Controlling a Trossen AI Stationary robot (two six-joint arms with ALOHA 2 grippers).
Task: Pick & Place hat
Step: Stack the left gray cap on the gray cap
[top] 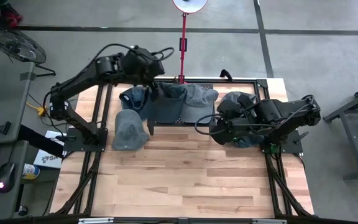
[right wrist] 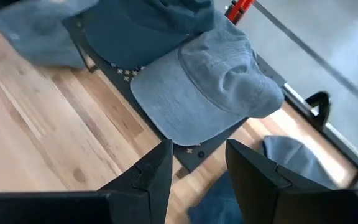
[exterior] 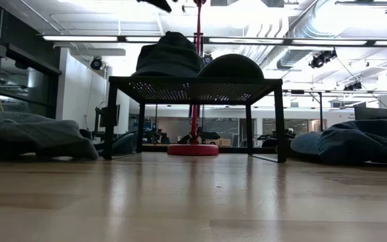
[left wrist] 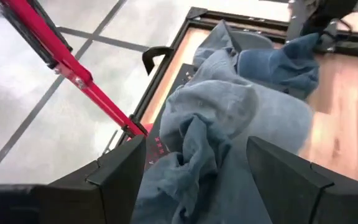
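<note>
wooden table (top: 185, 180): left gripper (left wrist: 194, 171) open above hat (left wrist: 229, 124), seemingly untouched.

Two dark jointed arms trailing black cables.

I see the wooden desk (top: 185, 180) carrying a black mesh rack (top: 166, 118) near its far edge, a grey hat (top: 129, 129) flat at its left edge, more hats (top: 238, 102) by the right edge
</note>
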